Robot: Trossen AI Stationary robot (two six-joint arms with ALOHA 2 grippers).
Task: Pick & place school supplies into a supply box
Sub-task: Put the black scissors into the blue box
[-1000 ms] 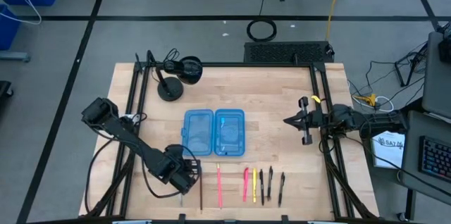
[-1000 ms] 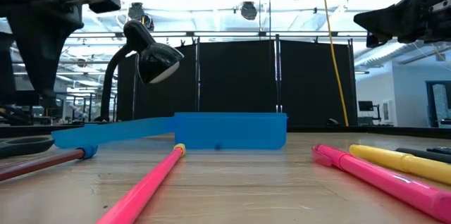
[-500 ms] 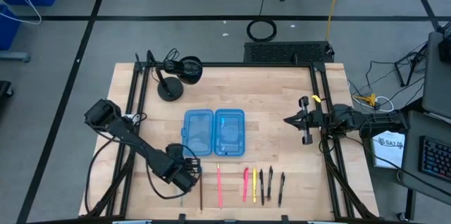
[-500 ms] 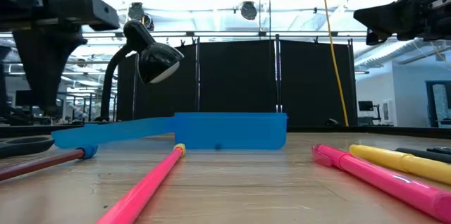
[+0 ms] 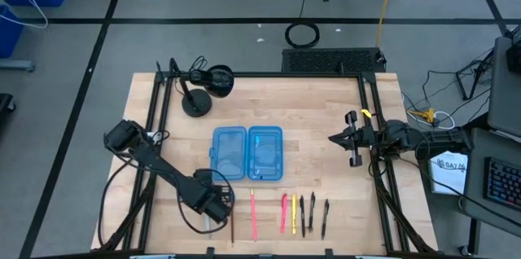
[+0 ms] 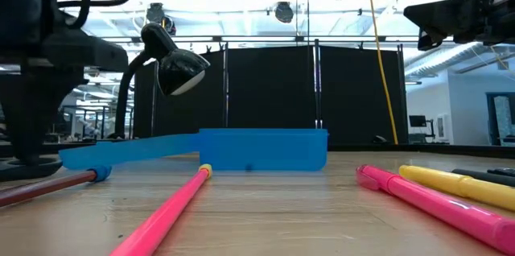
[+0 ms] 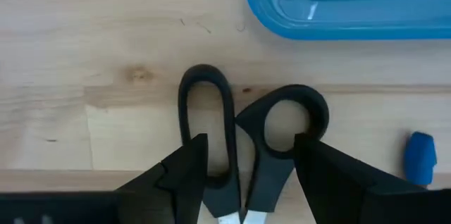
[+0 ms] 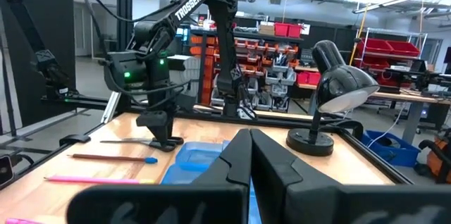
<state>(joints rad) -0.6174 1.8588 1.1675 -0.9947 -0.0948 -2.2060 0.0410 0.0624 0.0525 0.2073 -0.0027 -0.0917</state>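
Lying open flat mid-table, the supply box shows two blue halves side by side; contents can't be made out from above, only some glare on the plastic. In the low view the supply box sits behind the pens, with the desk lamp rising behind its left part.

School supplies lie in a row along the near table edge: brown pencil, pink pen, pink marker, yellow marker, then black pens, all apart from the box. Scissors lie on the wood just beside the box's rim, handles toward it.

Left gripper is down at the near left, fingers spread wide on either side of the scissor handles, not pinching them. Left wrist view shows a blue pencil tip off to one side.

Right gripper hangs over the right side of the table, fingers pressed together, holding nothing.

Open wood is free behind the box and between box and right arm; the near edge is crowded with pens. Lamp base takes the far left corner.

Readable writing: "TROSSEN" on the left arm in the right wrist view.
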